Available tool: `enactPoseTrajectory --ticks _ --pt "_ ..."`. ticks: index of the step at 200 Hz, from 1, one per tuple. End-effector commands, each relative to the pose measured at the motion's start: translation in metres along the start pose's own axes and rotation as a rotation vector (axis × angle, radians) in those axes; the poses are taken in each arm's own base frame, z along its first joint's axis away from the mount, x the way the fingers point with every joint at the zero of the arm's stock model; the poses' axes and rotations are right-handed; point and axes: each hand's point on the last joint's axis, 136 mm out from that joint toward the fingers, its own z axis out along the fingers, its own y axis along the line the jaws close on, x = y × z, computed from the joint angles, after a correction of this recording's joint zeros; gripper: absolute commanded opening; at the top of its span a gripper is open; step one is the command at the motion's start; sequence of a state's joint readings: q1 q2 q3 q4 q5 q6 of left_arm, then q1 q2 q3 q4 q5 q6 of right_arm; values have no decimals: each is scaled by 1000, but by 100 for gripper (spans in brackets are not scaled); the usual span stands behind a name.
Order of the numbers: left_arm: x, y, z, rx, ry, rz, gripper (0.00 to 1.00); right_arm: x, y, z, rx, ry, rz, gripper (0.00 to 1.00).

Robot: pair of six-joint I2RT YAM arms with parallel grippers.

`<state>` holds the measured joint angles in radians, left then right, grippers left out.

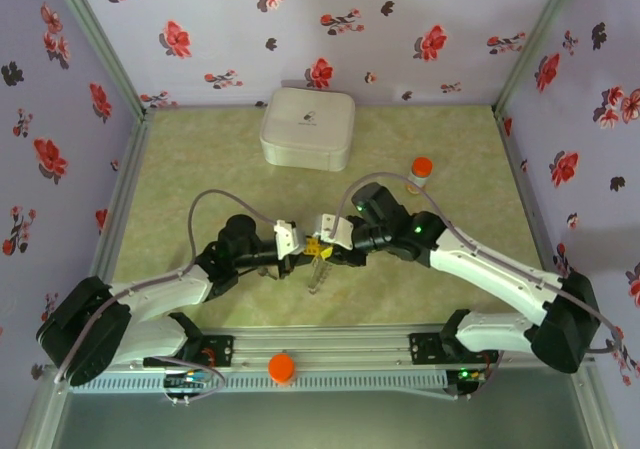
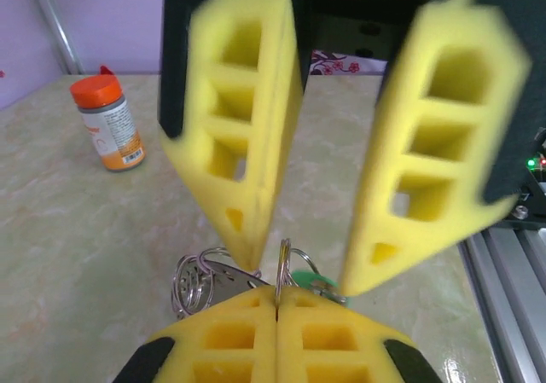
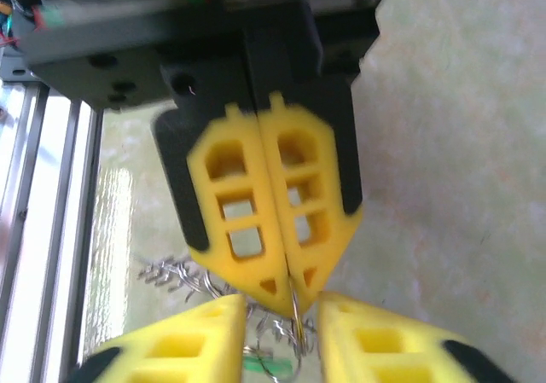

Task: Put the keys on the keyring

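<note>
Meeting tip to tip over the pale green marbled bench, the left gripper keeps its jaws clenched on a thin silvery metal loop that stands upright and edge-on, while the right gripper has its jaws released, one finger either side of that loop. The bright green key tab hangs touching the loop, and the silvery coiled keyring sits just beside it. The loop's plane runs along the line between the arms, so the right jaws, already straddling it, would likely close across its flat faces.
</note>
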<state>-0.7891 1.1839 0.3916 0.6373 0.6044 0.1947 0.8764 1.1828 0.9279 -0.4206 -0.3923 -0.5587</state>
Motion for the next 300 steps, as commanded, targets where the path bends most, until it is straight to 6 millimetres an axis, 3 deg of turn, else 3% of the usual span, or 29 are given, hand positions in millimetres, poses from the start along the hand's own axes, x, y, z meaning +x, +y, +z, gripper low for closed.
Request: enactPoseTrajectory --ticks 1,25,64,107,136,178,213,300 --pt "-22 4 -5 -37 -95 83 0 -21 -15 -18 119 -164 52 34" --pt "-28 8 -6 -66 -148 107 0 -20 -19 -26 175 -245 113 35" --pt "-42 19 -1 -100 -220 120 0 13 -13 -20 215 -222 178 37" --pt "-44 24 5 -102 -236 89 0 28 -23 -18 310 -232 194 37" --pt "-44 23 6 -96 -243 72 0 26 -29 -15 328 -234 169 35" --pt "-43 21 7 -98 -247 73 0 12 -22 -2 241 -272 120 38" --pt "-45 21 5 -113 -256 83 0 16 -26 5 253 -262 122 37" --pt "-51 27 -3 -168 -274 93 0 22 -36 1 314 -215 144 20"
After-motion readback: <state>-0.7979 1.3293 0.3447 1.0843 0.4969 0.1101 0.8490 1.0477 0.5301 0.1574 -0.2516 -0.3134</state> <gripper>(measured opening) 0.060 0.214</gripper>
